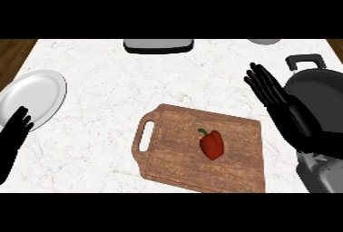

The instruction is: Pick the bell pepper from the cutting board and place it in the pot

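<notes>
- The right hand [276, 93] is being held up with its fingers straight and spread, and nothing is being grasped by it.
- The pot [320, 93] is being partly covered by that hand's wrist, just to the hand's right, against the counter's right edge.
- The bell pepper [212, 144] is being left lying below and to the left of the hand, on the cutting board [178, 154], well apart from the fingers.
- Bare counter [201, 77] is being left open between the fingertips and the board's upper edge.
- The left hand [17, 129] is being rested at the far left, fingers straight, overlapping the lower rim of a white plate [36, 93].
- A grey container [158, 45] is being cut off by the picture's top edge.
</notes>
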### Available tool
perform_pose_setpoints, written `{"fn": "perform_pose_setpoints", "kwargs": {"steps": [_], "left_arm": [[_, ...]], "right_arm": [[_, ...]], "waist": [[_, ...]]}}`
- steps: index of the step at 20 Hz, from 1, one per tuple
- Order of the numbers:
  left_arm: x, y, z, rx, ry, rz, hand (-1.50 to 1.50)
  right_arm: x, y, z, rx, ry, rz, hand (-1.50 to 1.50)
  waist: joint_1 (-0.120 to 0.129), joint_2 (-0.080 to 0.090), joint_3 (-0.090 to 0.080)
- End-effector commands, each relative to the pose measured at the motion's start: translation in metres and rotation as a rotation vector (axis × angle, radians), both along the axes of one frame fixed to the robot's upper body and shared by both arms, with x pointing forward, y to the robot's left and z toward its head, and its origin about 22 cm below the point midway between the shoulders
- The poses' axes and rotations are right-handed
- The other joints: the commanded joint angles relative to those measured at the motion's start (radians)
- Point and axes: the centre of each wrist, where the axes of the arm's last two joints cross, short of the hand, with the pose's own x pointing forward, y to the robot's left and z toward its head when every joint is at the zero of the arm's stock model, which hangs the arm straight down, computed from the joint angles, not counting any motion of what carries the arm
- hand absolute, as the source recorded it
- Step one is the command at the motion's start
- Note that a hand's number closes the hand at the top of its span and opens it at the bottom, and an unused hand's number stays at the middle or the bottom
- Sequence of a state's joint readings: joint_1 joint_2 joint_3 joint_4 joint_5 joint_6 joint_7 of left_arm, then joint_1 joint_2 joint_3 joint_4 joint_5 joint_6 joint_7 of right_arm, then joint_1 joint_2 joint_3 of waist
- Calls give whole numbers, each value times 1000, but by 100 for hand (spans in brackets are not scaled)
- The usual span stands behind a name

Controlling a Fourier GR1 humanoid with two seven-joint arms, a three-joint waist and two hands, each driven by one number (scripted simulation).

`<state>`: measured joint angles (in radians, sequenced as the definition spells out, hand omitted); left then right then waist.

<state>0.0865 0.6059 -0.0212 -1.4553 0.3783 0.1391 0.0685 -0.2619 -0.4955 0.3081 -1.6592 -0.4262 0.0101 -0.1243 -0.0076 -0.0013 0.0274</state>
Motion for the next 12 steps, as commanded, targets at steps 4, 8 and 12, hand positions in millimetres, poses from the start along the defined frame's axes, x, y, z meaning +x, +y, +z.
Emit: {"fn": "perform_pose_setpoints", "kwargs": {"steps": [4,8,12], "left_arm": [[16,-52,9,-82,-244,-30,0],[17,-73,3,-140,-327,-27,0],[14,-127,-10,-189,-375,-74,0]], "right_arm": [[-13,-36,58,8,-500,-28,150],[-13,-110,38,-244,-481,-593,-150],[-63,-59,-14,-139,-650,-525,-150]], "waist": [[-49,-20,-25],[-123,-11,-29],[-44,-8,-26]]}}
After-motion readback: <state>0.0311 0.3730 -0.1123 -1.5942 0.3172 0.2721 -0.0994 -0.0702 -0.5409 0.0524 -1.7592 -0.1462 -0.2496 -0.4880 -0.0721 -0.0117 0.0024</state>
